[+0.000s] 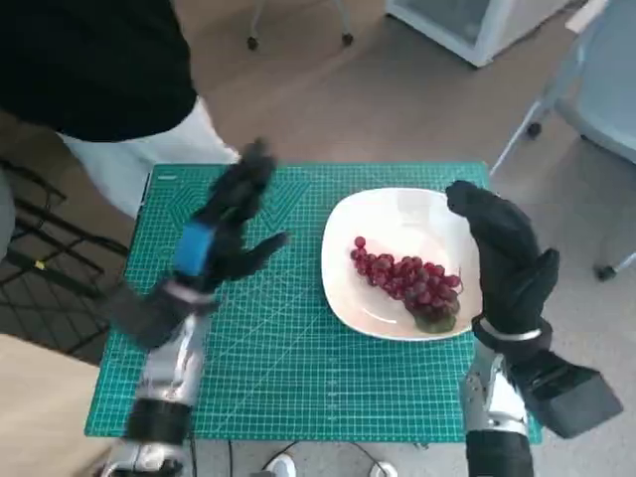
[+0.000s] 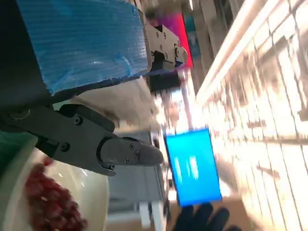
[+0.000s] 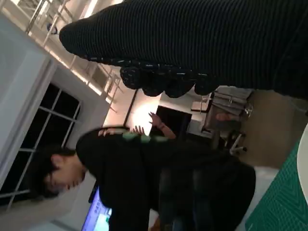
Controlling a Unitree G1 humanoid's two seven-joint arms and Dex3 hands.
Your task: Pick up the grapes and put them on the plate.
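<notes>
Both hands (image 1: 227, 224) (image 1: 502, 248) empty; one grape bunch (image 1: 407, 280) on one plate (image 1: 358, 224).

Both hands (image 1: 224, 234) (image 1: 507, 253) raised, apparently empty

Plate (image 1: 397, 214): white, smooth, glossy, looks like ceramic or hard plastic. Grapes (image 1: 405, 278): red, shiny-skinned. Mat (image 1: 278, 368): green, matt, rubbery, printed with a fine pale grid. Right hand (image 1: 507, 258): black knitted glove, ribbed, dull. Left hand (image 1: 224, 234): black hard plastic with screw heads, faint sheen; blue tape (image 2: 79, 41) on its back, woven texture, slight gloss. Forearms (image 1: 169, 378): pale, smooth, satin. Floor (image 1: 397, 89): matt brown.
</notes>
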